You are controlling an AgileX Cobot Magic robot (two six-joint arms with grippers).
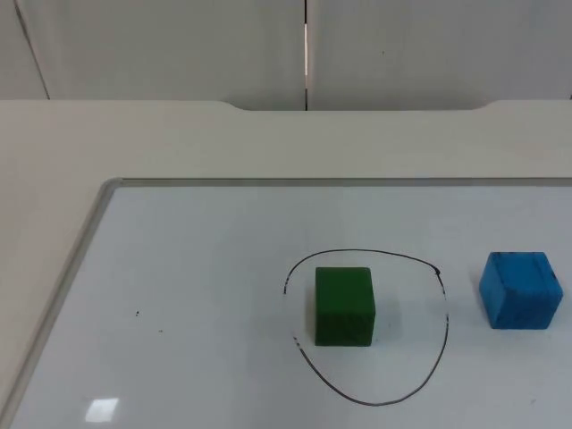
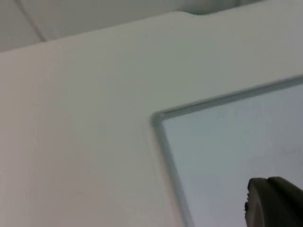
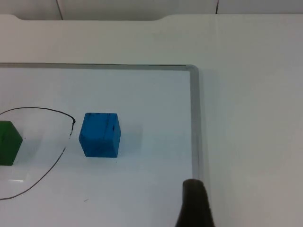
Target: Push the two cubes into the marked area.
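White table top (image 1: pixel 179 143) carries a metal-framed whiteboard (image 1: pixel 179 295); on the board, a green cube (image 1: pixel 344 306) sits inside the hand-drawn black outline (image 1: pixel 444 313), with a blue cube (image 1: pixel 520 290) just outside at 3 o'clock.

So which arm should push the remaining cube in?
Probably the right: the blue cube lies before the right gripper, just outside the marked outline. The green cube is already inside.

Two cubes sat on one whiteboard (image 1: pixel 179 268): one green cube (image 1: pixel 344 307) inside the single hand-drawn black outline (image 1: pixel 444 308), and one blue cube (image 1: pixel 520 290) just outside that outline.
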